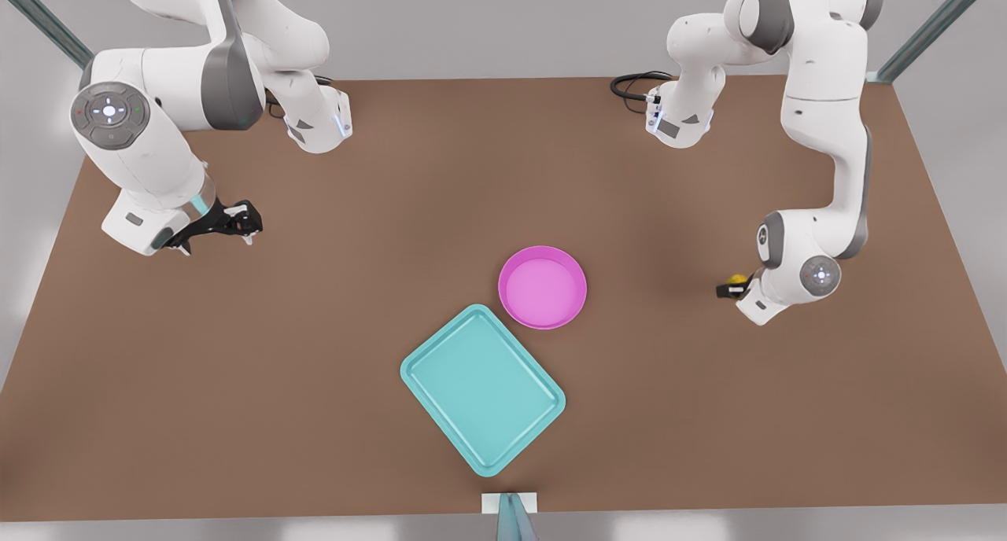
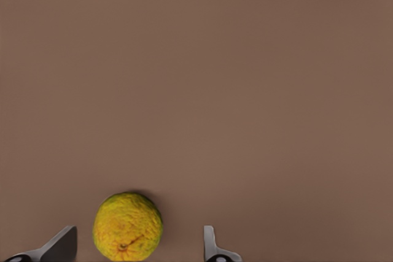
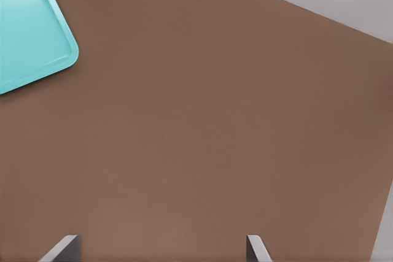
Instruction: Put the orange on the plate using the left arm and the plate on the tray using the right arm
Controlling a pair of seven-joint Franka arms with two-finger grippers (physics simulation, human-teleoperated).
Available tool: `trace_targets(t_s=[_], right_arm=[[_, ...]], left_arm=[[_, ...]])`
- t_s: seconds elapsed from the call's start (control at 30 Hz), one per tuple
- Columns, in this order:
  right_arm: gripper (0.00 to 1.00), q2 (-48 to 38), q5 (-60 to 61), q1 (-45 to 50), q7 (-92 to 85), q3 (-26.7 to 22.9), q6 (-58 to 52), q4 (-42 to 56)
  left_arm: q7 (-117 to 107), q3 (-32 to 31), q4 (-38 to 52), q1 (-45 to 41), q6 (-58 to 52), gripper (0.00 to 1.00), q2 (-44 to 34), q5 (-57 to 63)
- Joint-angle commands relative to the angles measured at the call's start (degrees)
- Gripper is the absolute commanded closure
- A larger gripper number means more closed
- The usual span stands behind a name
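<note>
1. Orange (image 2: 128, 226) sits on the tabletop (image 1: 315, 352) between your left gripper's (image 2: 138, 246) released jaws, at the plate's (image 1: 543, 287) three o'clock, ready for grasping.
2. Your right gripper (image 1: 236, 225) waits, jaws spread, at the plate's ten o'clock; the tray (image 1: 482, 388) lies just short of the plate's rim.

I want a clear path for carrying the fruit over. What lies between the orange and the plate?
Nothing: in the front view, bare brown table separates the orange, at the left hand, from the pink plate.

You see the orange (image 2: 128, 226) resting on the brown counter (image 2: 233, 90) between the left gripper (image 2: 135, 246)'s spread fingers (image 2: 60, 245), nearer one finger and touching neither.
</note>
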Motion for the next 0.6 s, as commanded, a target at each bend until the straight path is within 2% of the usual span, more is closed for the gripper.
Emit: trace_targets(t_s=[0.0, 0.3, 0.57], right_arm=[[0.00, 0.06, 0.05, -0.01, -0.56, 0.04, -0.01, 0.03], [0.00, 0.06, 0.49, -0.01, -0.56, 0.04, -0.01, -0.76], [0.00, 0.15, 0.49, -0.01, -0.56, 0.04, -0.10, -0.94]], left_arm=[[3.33, 0.06, -0.25, 0.28, 6.34, 0.00, 0.65, 0.05], [3.41, 1.55, -5.53, 0.63, 9.50, 0.00, 1.17, 0.22], [3.41, 1.55, -6.40, 0.72, 10.03, 0.00, 2.32, 0.22]])
